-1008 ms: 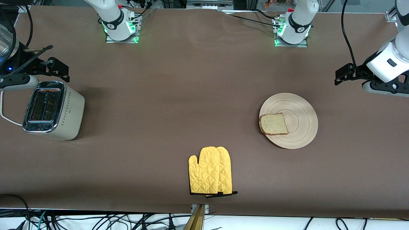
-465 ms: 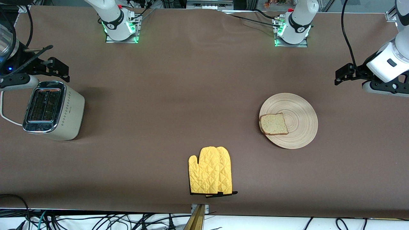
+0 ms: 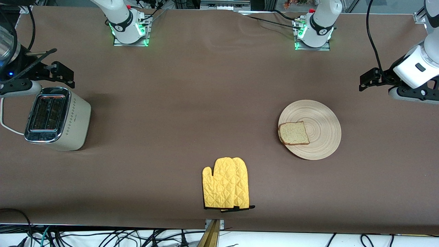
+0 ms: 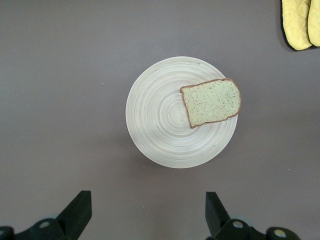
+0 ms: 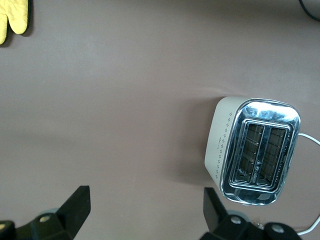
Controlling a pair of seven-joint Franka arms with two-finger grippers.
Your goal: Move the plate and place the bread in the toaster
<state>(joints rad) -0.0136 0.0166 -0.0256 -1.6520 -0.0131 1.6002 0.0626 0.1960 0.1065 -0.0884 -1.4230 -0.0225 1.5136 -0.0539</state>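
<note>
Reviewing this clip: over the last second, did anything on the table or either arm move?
Nothing visibly changed. The bread lies on the plate as before, the toaster and the yellow oven mitt are in the same spots. The left gripper remains open above the table beside the plate, the right gripper open near the toaster; both arms wait.

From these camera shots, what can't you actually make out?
- Toaster slots: interior dark in the front and right wrist views; whether empty, cannot tell.
- Toaster cord: runs out of sight under the right arm in the front view.
- Plate under the bread: covered.
- Oven mitt: cropped in both wrist views.
</note>
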